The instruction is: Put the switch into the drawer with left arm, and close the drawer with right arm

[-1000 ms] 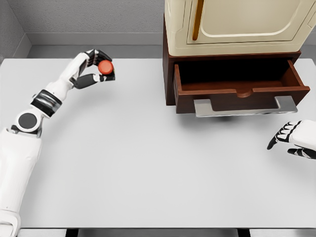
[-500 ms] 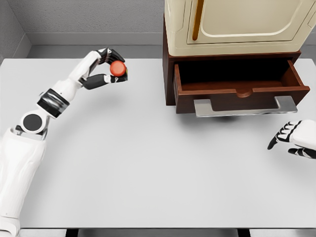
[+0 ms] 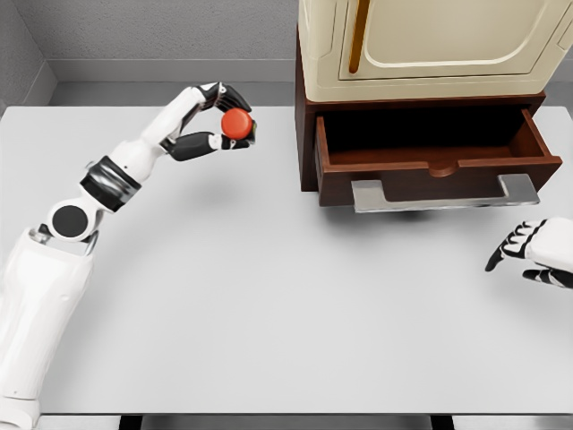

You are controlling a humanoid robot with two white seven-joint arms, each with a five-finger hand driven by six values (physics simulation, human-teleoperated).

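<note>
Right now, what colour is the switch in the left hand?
Red-orange switch, pinched in the left hand; only the head view shows it.

White table (image 3: 269, 313) filling the view, cream cabinet (image 3: 430, 45) at 1 o'clock, grey wall (image 3: 161, 31) at 11 o'clock

The render was bright and evenly lit, sharp throughout, without blur or edge distortion. The flat white surface (image 3: 269, 305) showed no glare. A soft shadow lay beneath the open brown wooden drawer (image 3: 439, 170), whose interior stayed dark.
</note>
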